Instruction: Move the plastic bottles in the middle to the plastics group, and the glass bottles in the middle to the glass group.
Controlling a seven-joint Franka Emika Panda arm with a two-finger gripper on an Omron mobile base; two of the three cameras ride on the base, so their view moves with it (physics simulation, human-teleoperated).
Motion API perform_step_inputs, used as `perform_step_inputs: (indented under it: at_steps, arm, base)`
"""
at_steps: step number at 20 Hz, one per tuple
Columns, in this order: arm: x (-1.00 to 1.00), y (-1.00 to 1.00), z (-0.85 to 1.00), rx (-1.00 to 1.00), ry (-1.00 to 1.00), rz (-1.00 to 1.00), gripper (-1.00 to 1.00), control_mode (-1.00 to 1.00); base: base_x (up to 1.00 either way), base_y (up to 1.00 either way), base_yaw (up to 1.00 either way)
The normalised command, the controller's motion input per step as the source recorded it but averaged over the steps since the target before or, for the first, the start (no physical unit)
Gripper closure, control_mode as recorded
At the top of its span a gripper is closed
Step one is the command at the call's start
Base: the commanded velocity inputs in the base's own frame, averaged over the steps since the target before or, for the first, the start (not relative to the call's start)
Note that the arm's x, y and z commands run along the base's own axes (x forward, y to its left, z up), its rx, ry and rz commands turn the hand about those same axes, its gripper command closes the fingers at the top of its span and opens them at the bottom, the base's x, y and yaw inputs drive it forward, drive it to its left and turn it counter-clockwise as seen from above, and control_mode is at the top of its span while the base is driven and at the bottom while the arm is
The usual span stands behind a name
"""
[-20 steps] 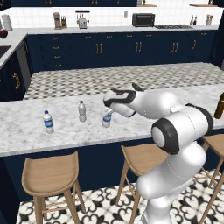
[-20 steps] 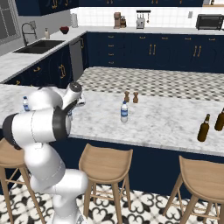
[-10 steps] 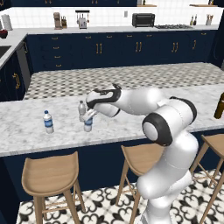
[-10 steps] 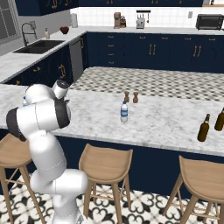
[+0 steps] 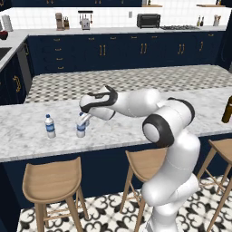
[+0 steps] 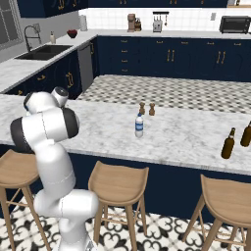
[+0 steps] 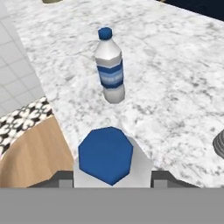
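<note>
Left of centre in the left base view, the pincer (image 5: 84, 120) pinches a small clear plastic bottle (image 5: 81, 127) just above the marble counter (image 5: 136, 122). A second blue-banded bottle (image 5: 50, 126) stands upright just to its left. In the hand view, the held bottle's faceted blue cap (image 7: 105, 154) sits at lower centre between the fingers. In the right base view, another labelled bottle (image 6: 139, 126) stands mid-frame; two dark-brown, long-necked glass bottles (image 6: 227, 143) stand at the right edge.

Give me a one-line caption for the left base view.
Arm holds a labelled water bottle upright near its twin on the marble counter.
</note>
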Motion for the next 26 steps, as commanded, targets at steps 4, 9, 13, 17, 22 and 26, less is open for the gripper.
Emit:
perform_step_inputs:
  at_steps: [4, 9, 13, 17, 22, 26]
  arm:
    - [0.23, 0.17, -0.05, 0.0, 0.0, 0.0, 1.0, -1.0]
    - [0.27, 0.3, -0.01, -0.01, 0.0, 0.0, 1.0, -1.0]
    - [0.15, 0.33, 0.0, -0.01, 0.0, 0.0, 1.0, -1.0]
    - [0.2, 0.31, -0.05, -0.01, 0.0, 0.0, 1.0, -1.0]
    - [0.14, 0.1, -0.14, -0.01, 0.0, 0.0, 1.0, -1.0]
    - [0.12, 0.05, -0.32, 0.0, -0.02, 0.0, 1.0, -1.0]
  base:
    - [0.0, 0.0, 0.0]
    - [0.0, 0.0, 0.0]
    - [0.0, 0.0, 0.0]
    - [0.0, 0.0, 0.0]
    - [0.0, 0.0, 0.0]
    - [0.0, 0.0, 0.0]
